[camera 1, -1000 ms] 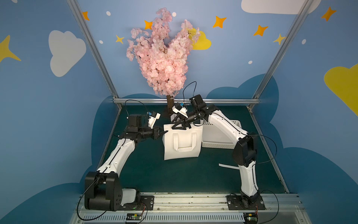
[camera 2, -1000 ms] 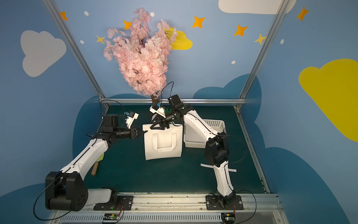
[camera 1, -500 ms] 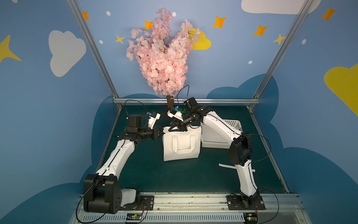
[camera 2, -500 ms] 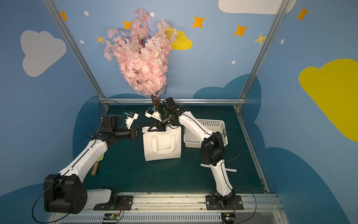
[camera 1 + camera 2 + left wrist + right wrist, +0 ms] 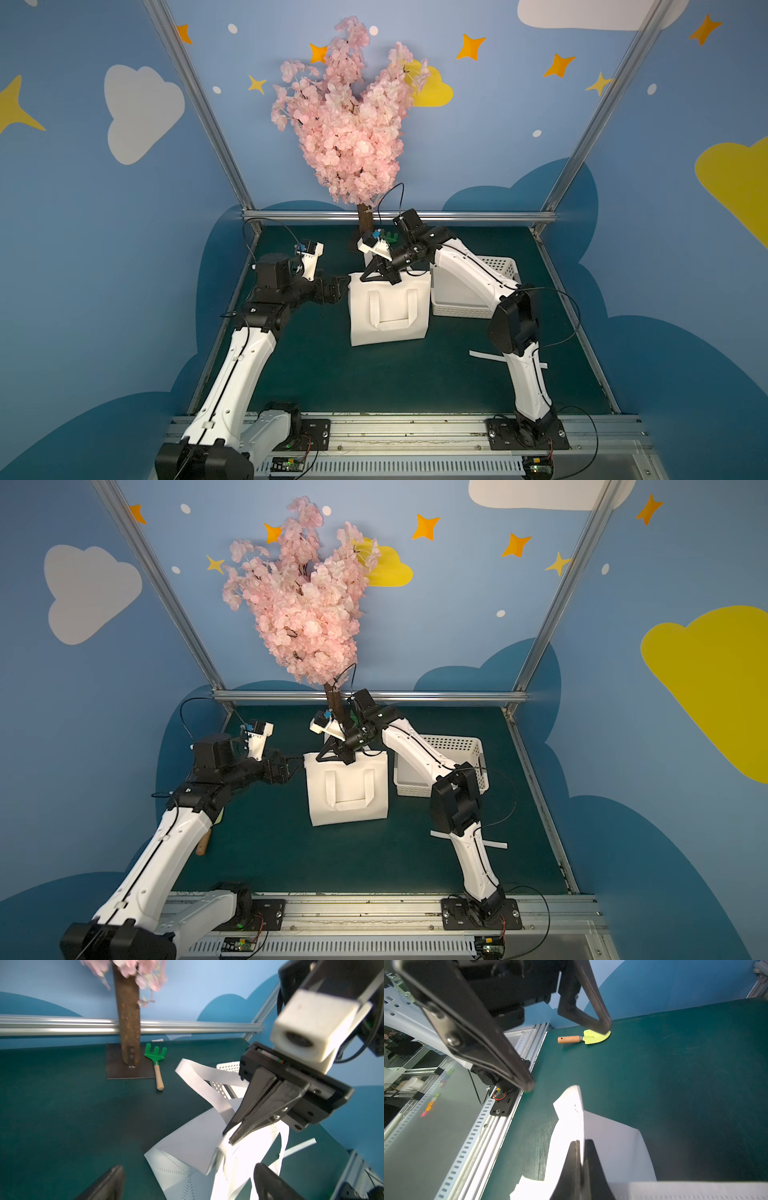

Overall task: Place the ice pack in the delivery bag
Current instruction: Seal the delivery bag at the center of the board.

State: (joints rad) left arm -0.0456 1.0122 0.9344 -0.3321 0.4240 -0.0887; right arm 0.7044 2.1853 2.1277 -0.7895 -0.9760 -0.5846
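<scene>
White boxy fabric delivery bag (image 5: 388,307) is pinched at its top edge by the closed right hand (image 5: 232,1138), seemingly for opening. The left hand (image 5: 341,286), just beside, is spread empty, and no ice pack is seen.

Top views look down from front; wrist cameras closely share delivery bag (image 5: 187,1138)
</scene>
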